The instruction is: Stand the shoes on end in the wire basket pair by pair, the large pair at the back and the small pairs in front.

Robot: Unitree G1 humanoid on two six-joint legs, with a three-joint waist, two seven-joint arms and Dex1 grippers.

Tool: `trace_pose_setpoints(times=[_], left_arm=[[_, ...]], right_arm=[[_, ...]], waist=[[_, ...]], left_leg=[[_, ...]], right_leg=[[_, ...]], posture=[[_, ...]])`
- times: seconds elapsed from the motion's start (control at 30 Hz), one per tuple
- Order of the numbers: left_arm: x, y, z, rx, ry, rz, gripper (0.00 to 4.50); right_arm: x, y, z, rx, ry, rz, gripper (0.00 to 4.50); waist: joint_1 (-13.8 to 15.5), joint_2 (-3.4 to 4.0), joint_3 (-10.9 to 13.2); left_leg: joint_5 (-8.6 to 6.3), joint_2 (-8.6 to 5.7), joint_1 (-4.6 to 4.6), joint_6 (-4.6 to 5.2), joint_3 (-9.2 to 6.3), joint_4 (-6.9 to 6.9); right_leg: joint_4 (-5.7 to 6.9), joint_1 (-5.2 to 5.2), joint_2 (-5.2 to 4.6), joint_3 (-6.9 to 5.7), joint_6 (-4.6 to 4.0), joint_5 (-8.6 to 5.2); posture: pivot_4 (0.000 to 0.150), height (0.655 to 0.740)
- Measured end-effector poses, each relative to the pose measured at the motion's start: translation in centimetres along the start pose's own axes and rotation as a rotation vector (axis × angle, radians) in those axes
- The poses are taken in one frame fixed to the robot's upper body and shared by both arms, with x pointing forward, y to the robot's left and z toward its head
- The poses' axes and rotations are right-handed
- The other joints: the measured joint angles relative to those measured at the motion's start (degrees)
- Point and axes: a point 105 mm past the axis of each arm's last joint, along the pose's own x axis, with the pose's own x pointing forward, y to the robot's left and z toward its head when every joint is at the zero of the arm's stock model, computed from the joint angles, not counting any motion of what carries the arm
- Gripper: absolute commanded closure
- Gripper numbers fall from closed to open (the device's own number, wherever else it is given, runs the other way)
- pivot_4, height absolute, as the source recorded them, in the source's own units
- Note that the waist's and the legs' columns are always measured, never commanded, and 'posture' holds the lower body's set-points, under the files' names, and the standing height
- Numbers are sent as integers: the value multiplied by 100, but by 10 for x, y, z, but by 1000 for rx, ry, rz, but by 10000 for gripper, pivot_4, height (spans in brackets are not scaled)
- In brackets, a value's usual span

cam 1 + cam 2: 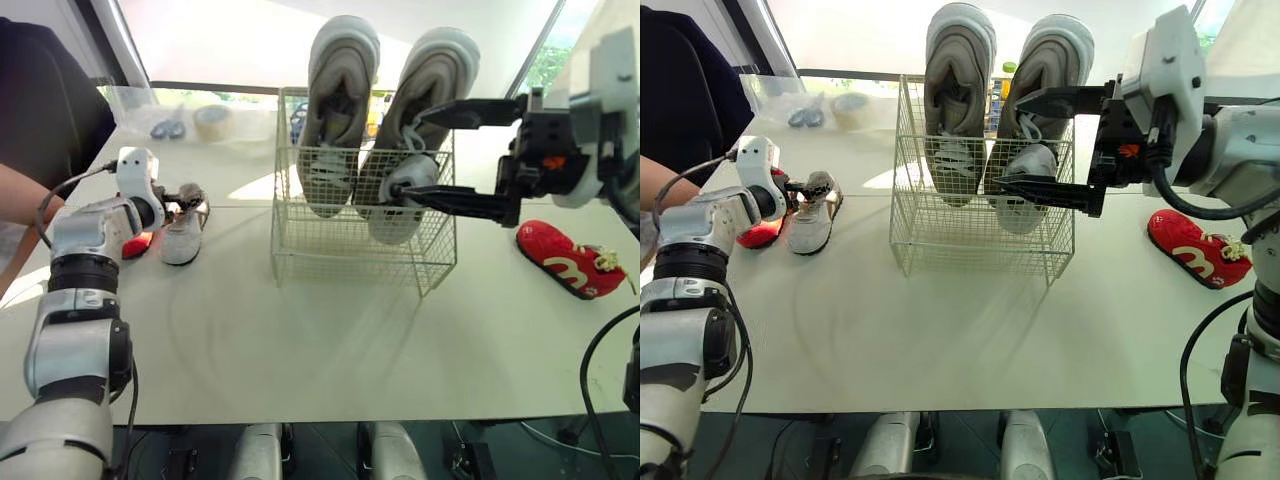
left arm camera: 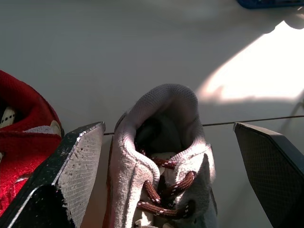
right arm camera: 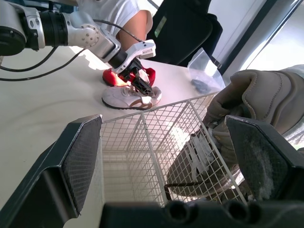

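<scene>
Two large grey shoes (image 1: 338,90) (image 1: 430,85) stand on end at the back of the wire basket (image 1: 350,250). My right gripper (image 1: 400,156) is open and held sideways just in front of the right large shoe, above the basket's front right part. On the table to the left lies a small white shoe with brown laces (image 1: 182,238). My left gripper (image 1: 186,200) is open over its heel end, one finger (image 2: 71,166) on each side of the collar (image 2: 164,123). A small red shoe (image 1: 135,245) lies right beside it. Another red shoe (image 1: 568,258) lies at the right.
A person's arm (image 1: 20,200) reaches in at the left edge. A clear plastic bag (image 1: 165,110) and a tape roll (image 1: 212,120) lie at the table's back left. The basket's front half holds another small white shoe, at the right.
</scene>
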Motion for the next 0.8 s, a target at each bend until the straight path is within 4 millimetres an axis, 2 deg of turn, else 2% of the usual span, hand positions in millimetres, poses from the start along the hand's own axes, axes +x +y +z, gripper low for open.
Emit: trace_pose_setpoints(times=[0.13,0.53,0.63,0.73,0.8], left_arm=[[8,0,-12,-20,23,10,0],[12,12,-20,-163,3,85,0],[13,12,-22,-212,-2,86,9221],[12,14,-23,-236,-9,92,23869],[12,14,-23,-248,-10,90,31466]], right_arm=[[2,2,1,6,-2,-1,414],[1,3,-1,19,11,-13,414],[1,3,-3,21,17,-15,0],[0,3,-3,21,22,-17,0],[0,3,-4,20,22,-18,0]], waist=[[-3,-9,3],[-24,-13,3],[-24,-14,3],[-15,-14,3],[8,-16,2]], left_leg=[[-1,0,-1,0,-1,1],[-1,1,-1,1,-2,0],[-1,1,-1,1,-2,2],[-1,1,-1,2,-3,3],[-1,1,-1,2,-3,5]], right_leg=[[0,-1,-1,0,0,0],[4,-2,-1,-1,19,11],[6,-2,-1,-1,19,11],[8,0,-1,-3,19,11],[8,2,-1,-4,19,11]], posture=[[1500,7400],[1500,7400],[1500,7400],[1500,7400],[1500,7400]])
